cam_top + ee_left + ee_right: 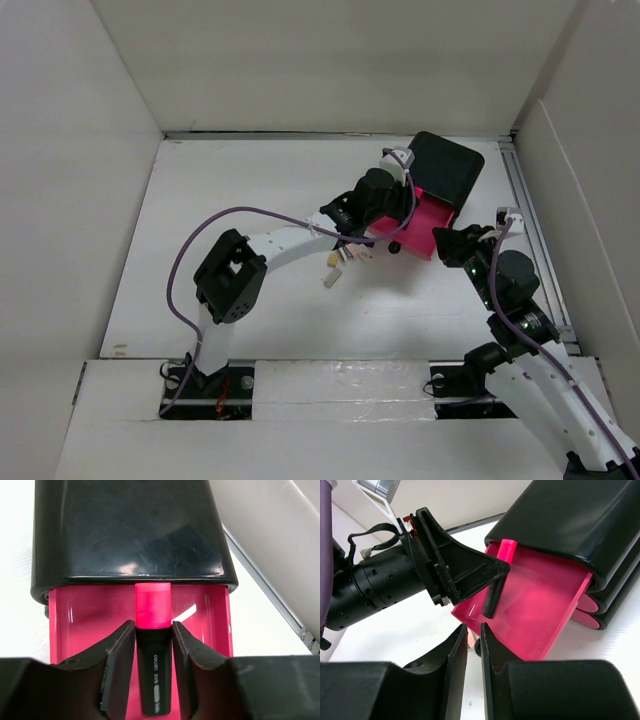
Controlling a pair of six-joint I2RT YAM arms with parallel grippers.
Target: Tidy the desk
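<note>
My left gripper (388, 203) (153, 628) is shut on a highlighter (153, 650) with a black body and a pink cap. It holds the highlighter, cap forward, over the open pink top drawer (428, 228) (75, 620) of the black box (447, 165) (130, 525). The right wrist view shows the highlighter (492, 597) slanting above the drawer floor (545, 605). My right gripper (447, 243) (473, 630) is raised beside the drawer's front corner. Its jaws are nearly together with nothing between them. The white desk (250, 180) lies under everything.
Small beige items (335, 268) lie on the desk under my left forearm. The drawer's dark knob (479, 647) sits just beyond my right fingertips. Two closed pink drawers (592, 612) sit below the open one. A metal rail (530, 220) runs along the desk's right edge by the wall.
</note>
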